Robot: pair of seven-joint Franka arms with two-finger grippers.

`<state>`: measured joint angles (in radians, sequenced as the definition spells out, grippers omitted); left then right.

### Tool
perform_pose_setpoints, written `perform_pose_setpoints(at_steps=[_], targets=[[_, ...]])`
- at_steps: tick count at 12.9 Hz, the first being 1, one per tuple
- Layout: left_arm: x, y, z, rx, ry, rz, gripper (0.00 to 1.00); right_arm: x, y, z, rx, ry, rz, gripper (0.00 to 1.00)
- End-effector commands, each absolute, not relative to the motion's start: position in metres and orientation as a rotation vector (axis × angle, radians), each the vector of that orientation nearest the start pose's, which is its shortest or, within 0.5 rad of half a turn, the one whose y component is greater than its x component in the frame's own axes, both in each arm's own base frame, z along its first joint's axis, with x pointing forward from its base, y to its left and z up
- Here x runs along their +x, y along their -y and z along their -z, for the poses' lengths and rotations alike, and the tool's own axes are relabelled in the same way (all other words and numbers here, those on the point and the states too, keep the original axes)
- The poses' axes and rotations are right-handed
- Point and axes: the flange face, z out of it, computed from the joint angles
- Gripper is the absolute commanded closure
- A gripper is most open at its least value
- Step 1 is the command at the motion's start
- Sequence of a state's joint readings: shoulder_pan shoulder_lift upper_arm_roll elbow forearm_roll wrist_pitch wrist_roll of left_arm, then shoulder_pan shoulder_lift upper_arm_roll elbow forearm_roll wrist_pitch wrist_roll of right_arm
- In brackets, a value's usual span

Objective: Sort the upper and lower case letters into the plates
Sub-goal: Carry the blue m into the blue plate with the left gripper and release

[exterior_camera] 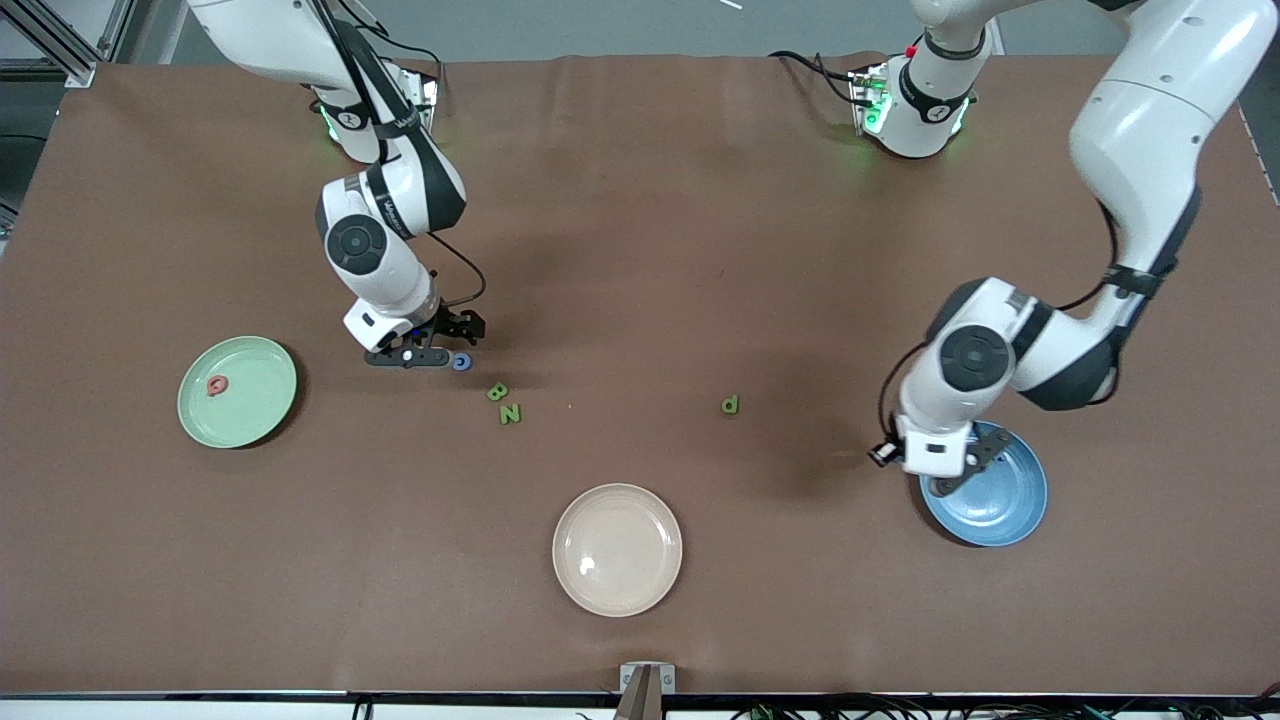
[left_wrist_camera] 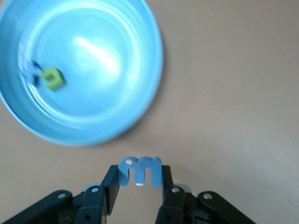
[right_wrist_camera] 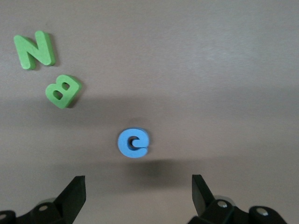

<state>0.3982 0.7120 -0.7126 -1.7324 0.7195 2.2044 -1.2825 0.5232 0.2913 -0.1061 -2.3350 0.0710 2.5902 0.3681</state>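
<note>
The small blue foam letter m [left_wrist_camera: 140, 170] is light and slightly compressible; the left gripper [left_wrist_camera: 139, 186] fingers clamp its flat sides beside the round blue plate [left_wrist_camera: 140, 102]. The right gripper [right_wrist_camera: 138, 196] fingers stand apart just short of the blue foam letter e [right_wrist_camera: 133, 143]; grip across its outer edges.

The blue plate [left_wrist_camera: 140, 93] looks glossy and smooth, with a bright streak of glare, as does the cream-beige plate [exterior_camera: 617, 549]. The green N [right_wrist_camera: 34, 49], green B [right_wrist_camera: 63, 91] and blue e [right_wrist_camera: 133, 143] look matt, like foam. The brown table cover [exterior_camera: 640, 200] is matt, faintly creased.
</note>
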Motion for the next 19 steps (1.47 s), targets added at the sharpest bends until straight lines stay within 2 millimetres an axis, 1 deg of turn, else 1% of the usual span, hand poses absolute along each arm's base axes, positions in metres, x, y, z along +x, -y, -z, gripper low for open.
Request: perform_pose_setpoints(at_steps=[1,3,5,6,8,9,11,12,13,14,15,16,17,18,19], targets=[[0.651,0.117,-0.242,-2.886,0.932,0.116,0.89,0.468,-0.207,-0.194,-3.147,-0.053,-0.042,0.06],[0.654,0.106,-0.243,-2.884,0.936,0.117,0.89,0.469,-0.208,-0.186,-3.148,-0.050,-0.029,0.13],[0.655,0.096,-0.240,-2.877,0.928,0.112,0.89,0.471,-0.207,-0.176,-3.155,-0.052,-0.039,0.23],[0.657,0.083,-0.236,-2.855,0.939,0.112,0.89,0.473,-0.208,-0.176,-3.152,-0.052,-0.023,0.26],[0.663,0.067,-0.235,-2.844,0.937,0.120,0.83,0.475,-0.206,-0.173,-3.151,-0.059,-0.012,0.31],[0.665,0.058,-0.232,-2.832,0.952,0.118,0.76,0.476,-0.206,-0.172,-3.150,-0.063,-0.008,0.31],[0.665,0.063,-0.233,-2.825,0.983,0.120,0.15,0.481,-0.205,-0.168,-3.153,-0.069,-0.008,0.33],[0.665,0.068,-0.235,-2.827,1.003,0.119,0.00,0.482,-0.206,-0.166,-3.154,-0.068,-0.010,0.35],[0.663,0.079,-0.240,-2.834,1.016,0.121,0.00,0.483,-0.206,-0.166,-3.153,-0.068,-0.005,0.39],[0.660,0.098,-0.244,-2.845,1.043,0.120,0.00,0.483,-0.206,-0.166,-3.153,-0.068,-0.005,0.43],[0.656,0.121,-0.246,-2.845,1.097,0.119,0.00,0.483,-0.206,-0.167,-3.154,-0.066,-0.005,0.49],[0.649,0.155,-0.246,-2.839,1.130,0.125,0.00,0.484,-0.206,-0.167,-3.153,-0.071,-0.005,0.55],[0.639,0.195,-0.241,-2.832,1.169,0.120,0.00,0.483,-0.206,-0.167,-3.154,-0.066,-0.005,0.59],[0.630,0.225,-0.235,-2.826,1.207,0.112,0.00,0.483,-0.208,-0.167,-3.154,-0.061,-0.005,0.64],[0.620,0.249,-0.226,-2.826,1.222,0.094,0.01,0.482,-0.209,-0.167,-3.154,-0.059,-0.005,0.69]])
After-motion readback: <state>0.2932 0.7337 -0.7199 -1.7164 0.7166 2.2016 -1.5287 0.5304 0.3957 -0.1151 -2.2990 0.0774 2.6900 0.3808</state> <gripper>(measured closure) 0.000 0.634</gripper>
